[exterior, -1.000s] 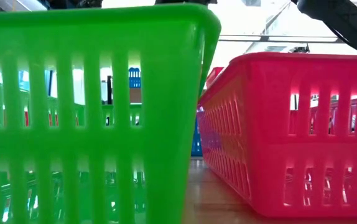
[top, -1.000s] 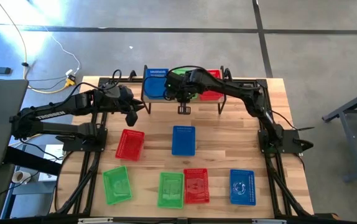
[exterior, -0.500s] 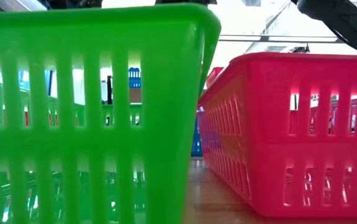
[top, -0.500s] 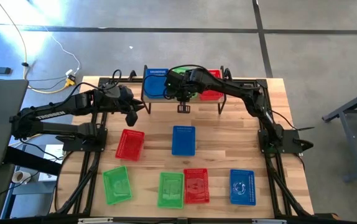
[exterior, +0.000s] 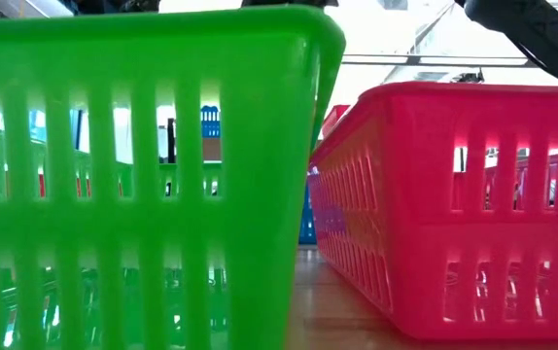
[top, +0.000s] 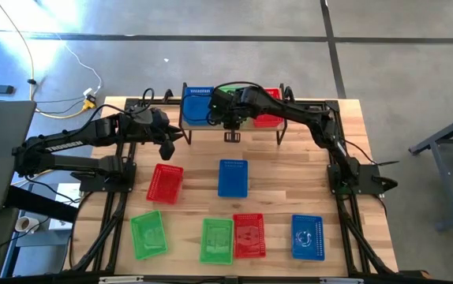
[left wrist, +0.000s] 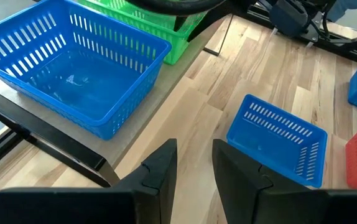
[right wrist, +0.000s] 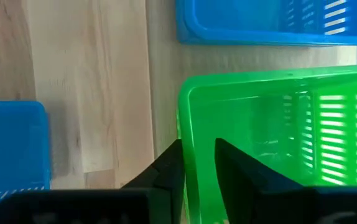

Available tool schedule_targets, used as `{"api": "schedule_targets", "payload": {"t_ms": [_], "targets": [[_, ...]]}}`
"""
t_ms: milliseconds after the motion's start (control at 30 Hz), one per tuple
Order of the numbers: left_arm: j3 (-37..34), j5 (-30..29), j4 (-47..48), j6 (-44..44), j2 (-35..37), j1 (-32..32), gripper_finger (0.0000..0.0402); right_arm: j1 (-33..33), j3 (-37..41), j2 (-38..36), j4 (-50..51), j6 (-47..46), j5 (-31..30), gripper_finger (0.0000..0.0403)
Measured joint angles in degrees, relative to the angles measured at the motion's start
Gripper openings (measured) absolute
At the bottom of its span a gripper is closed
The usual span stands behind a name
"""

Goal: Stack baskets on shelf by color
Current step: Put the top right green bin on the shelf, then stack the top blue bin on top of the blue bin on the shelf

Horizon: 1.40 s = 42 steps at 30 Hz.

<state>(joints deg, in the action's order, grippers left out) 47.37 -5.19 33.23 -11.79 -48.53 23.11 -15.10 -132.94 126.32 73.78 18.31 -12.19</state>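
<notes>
Jaws slightly apart on the right gripper (right wrist: 198, 149), astride the front wall of the green basket (right wrist: 253, 124) at the middle of the shelf (left wrist: 157, 93), one finger inside and one outside, with a sliver of gap against the rim. Jaws apart too on the left gripper (left wrist: 194, 149), empty, hovering off the shelf's left end. Step in hand, by the look of it: letting go of the first green on the shelf. Farthest from the shelf, along the table's front, a row of four: outer green (top: 148, 234), inner green (top: 217, 240), front red (top: 248, 235) touching it or nearly so, and front blue (top: 307, 237) with a pale mark on its floor, too small to tell. Closer to the shelf, mid red (top: 164, 182) and mid blue (top: 232, 177), well apart from each other. On the shelf itself, shelf blue (left wrist: 73, 74) at the left, the green beside it, shelf red (top: 271, 118) at the right; no load seen in any of these. One of each colour placed, six left. Next, probably: lift clear of the rim without dragging it, then fetch a loose basket and nest it squarely into its own colour.
</notes>
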Motion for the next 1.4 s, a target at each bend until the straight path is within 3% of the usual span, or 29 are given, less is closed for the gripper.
{"api": "schedule_targets", "payload": {"t_ms": [967, 1400], "targets": [[0.0, 0.0, 0.0, 0.0, 0.0, 0.0, 0.0092, 1.7, -2.1, -2.3, 3.8, -1.9, -4.2, 0.0078], [0.0, 0.0, 0.7, 0.0, 0.0, 0.0, 0.0092, 4.5, -2.1, -6.6, 8.9, -9.1, -3.9, 0.0078]]}}
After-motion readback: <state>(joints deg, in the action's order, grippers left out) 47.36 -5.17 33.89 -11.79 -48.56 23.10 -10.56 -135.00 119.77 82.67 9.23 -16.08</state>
